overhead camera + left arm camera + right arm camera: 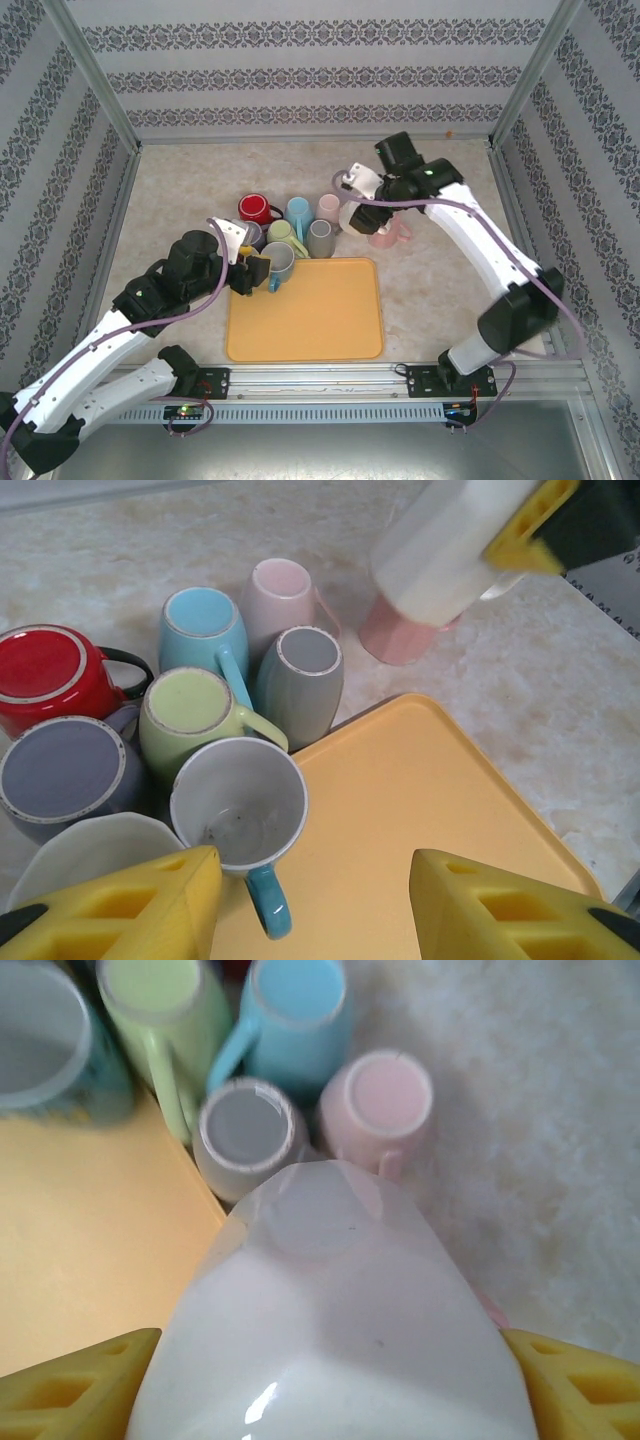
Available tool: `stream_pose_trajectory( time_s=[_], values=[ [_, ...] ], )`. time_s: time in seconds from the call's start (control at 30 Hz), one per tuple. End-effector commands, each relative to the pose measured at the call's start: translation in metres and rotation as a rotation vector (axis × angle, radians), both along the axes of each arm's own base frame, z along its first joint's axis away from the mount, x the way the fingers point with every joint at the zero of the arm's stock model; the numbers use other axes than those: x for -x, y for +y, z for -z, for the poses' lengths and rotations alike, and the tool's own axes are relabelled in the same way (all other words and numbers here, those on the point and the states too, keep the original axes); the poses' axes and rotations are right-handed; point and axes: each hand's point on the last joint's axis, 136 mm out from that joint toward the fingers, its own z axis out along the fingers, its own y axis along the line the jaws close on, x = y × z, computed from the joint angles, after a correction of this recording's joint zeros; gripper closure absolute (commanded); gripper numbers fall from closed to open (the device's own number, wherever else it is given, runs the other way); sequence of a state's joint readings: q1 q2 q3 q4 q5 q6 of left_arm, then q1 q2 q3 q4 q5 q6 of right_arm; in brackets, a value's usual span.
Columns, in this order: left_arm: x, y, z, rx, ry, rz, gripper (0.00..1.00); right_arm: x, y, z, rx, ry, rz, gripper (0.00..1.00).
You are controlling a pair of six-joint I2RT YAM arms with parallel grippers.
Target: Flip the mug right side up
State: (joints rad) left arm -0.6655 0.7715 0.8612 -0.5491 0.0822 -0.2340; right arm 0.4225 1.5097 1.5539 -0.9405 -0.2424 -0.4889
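A white mug sits between the yellow fingers of my right gripper, which is shut on its sides. Its round base faces away from the wrist camera. In the top view the right gripper holds this mug off the table, just above a pink mug. The left wrist view shows the white mug hanging tilted over the pink mug. My left gripper is open over the yellow tray, its left finger beside an upright grey mug with a blue handle.
Several mugs stand upside down in a cluster behind the tray: red, light blue, pale pink, green, grey and purple-grey. Patterned walls enclose the table.
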Motion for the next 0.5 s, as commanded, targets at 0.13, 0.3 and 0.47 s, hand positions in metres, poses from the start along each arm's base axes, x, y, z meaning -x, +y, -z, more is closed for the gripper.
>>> stream_pose_trajectory(
  time_s=[0.13, 0.3, 0.47],
  values=[
    [-0.003, -0.020, -0.028, 0.171, 0.050, 0.013, 0.45, 0.011, 0.016, -0.090, -0.616, 0.011, 0.226, 0.45],
    [-0.001, -0.042, -0.036, 0.295, 0.118, 0.068, 0.41, 0.012, 0.019, -0.129, -0.882, 0.055, 0.315, 0.43],
    [0.005, -0.067, -0.053, 0.457, 0.136, 0.176, 0.35, 0.019, 0.014, -0.170, -1.241, 0.082, 0.367, 0.40]
  ],
)
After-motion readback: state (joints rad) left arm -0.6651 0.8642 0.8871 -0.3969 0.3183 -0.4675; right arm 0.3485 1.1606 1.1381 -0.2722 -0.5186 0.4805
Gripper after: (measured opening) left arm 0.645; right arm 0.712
